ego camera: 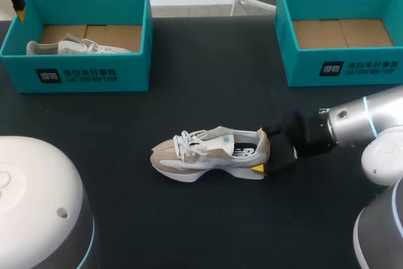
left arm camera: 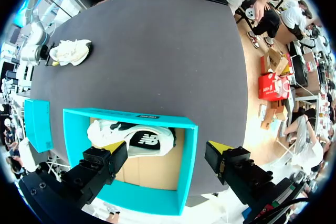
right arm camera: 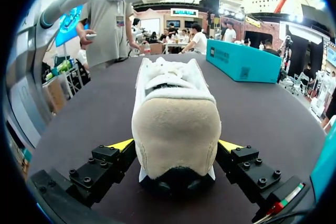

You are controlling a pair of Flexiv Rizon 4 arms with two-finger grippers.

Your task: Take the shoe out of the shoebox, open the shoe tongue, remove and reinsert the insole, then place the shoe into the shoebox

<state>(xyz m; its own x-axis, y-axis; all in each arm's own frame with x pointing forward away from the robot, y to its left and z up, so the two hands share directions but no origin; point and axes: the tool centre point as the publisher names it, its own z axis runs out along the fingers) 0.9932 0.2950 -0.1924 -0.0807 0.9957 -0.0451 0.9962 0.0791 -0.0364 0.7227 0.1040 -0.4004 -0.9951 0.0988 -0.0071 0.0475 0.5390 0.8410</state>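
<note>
Right gripper clamps the heel of the central shoe. Left gripper, fingers apart, hovers over the ten-o'clock box.

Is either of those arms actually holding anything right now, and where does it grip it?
The right tool holds the shoe by its heel, a finger on each side. The left tool, open above a box, holds nothing.

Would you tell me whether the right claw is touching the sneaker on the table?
Touching. The right wrist view shows the right claw with both yellow tips against the heel sides of the sneaker, with no gap visible.
</note>
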